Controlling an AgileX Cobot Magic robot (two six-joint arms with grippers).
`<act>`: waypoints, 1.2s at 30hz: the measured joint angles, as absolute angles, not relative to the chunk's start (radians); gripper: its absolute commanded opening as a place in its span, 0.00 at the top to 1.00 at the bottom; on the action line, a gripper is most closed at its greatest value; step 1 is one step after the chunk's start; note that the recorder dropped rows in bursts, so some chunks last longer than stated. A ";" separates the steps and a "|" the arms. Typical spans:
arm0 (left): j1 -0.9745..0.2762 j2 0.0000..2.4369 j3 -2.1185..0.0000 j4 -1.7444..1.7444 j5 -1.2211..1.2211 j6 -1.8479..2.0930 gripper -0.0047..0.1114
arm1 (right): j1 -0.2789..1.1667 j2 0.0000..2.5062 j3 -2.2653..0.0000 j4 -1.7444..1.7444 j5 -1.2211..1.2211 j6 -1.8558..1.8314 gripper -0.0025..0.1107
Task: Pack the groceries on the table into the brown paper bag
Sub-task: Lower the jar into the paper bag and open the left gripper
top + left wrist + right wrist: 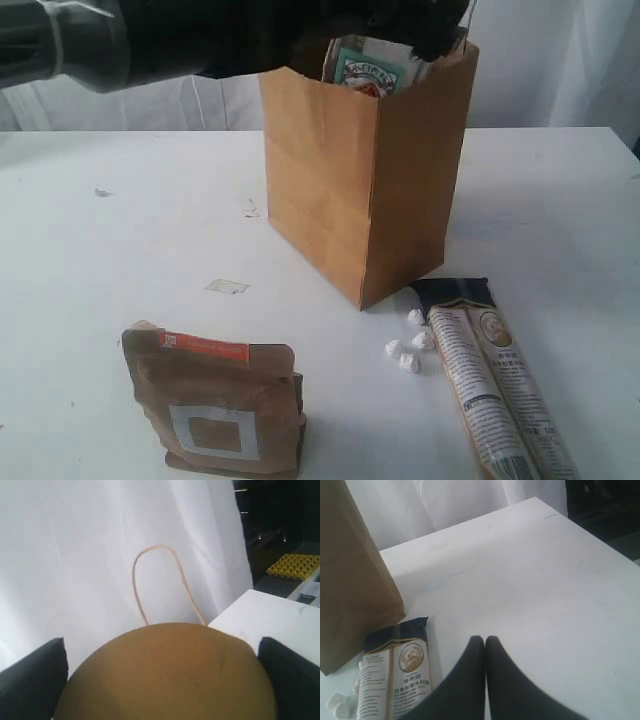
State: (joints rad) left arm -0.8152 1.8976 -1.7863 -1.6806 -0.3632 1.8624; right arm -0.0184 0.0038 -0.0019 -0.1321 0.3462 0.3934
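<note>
The brown paper bag (365, 190) stands upright mid-table, with a white and teal printed carton (365, 70) showing in its mouth. My left arm reaches over the bag's top from the left. In the left wrist view my left gripper (162, 680) is open around the gold-lidded jar (165, 675). Its dark fingers (32, 680) flank the lid, and a string handle (160, 580) loops just beyond it. The brown pouch with orange strip (215, 410) stands at the front left. The long beige packet (495, 390) lies right of the bag. My right gripper (485, 642) is shut and empty above the table, beside that packet (395, 680).
Small white lumps (405, 350) lie between the bag and the packet. A pale flat scrap (227, 287) sits left of the bag. The white table (560, 220) ends near a white curtain behind. The bag's side (350, 580) stands close to my right gripper.
</note>
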 measured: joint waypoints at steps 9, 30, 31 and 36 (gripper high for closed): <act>-0.815 1.936 -1.786 -1.724 -0.443 1.881 0.26 | -0.018 0.004 -0.002 -0.132 0.346 0.393 0.98; -0.815 1.936 -1.786 -1.724 -0.456 1.888 0.05 | -0.018 0.004 -0.002 -0.132 0.346 0.393 0.98; -0.815 1.936 -1.788 -1.724 -0.467 1.888 0.05 | -0.018 0.004 -0.002 -0.132 0.346 0.393 0.98; -0.815 1.942 -1.788 -1.724 -0.494 1.832 0.05 | -0.018 0.004 -0.002 -0.132 0.346 0.393 0.98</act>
State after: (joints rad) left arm -0.8152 1.9416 -1.7881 -1.7244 -0.4943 1.8324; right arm -0.0184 0.0038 -0.0019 -0.1321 0.3462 0.3934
